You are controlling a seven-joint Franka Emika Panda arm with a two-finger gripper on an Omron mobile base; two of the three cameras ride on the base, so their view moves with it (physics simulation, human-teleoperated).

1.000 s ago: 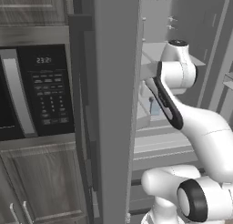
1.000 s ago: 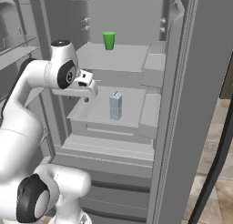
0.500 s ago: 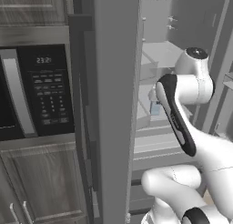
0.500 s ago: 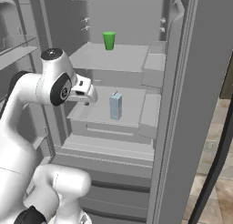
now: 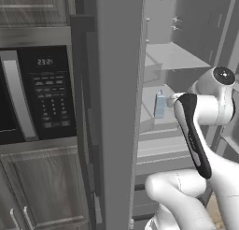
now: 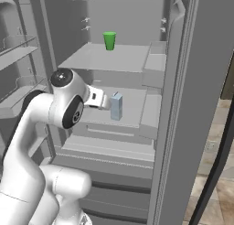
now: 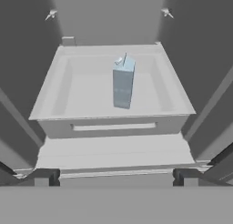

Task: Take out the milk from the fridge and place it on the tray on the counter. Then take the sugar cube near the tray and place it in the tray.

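Observation:
The milk (image 6: 116,106), a small white and pale blue carton with a gabled top, stands upright on a middle shelf of the open fridge (image 6: 114,59). It is also seen past the door edge, milk (image 5: 160,106), and mid-shelf in the hand view, milk (image 7: 123,84). My gripper (image 6: 106,102) hangs just left of the carton at its height, apart from it. In the hand view the gripper (image 7: 114,177) is open, its fingertips (image 7: 43,176) wide apart with nothing between them. The tray, the counter and the sugar cube are out of view.
A small green cup (image 6: 109,40) stands on the shelf above the milk. The fridge's grey door (image 5: 119,107) rises at my left, with a black-fronted microwave (image 5: 37,93) beyond it. Door bins (image 6: 20,50) and lower drawers (image 6: 107,151) flank the shelves.
My hand has moved down and back towards the fridge's opening, closing on the milk. The elbow has swung over. The milk has not moved.

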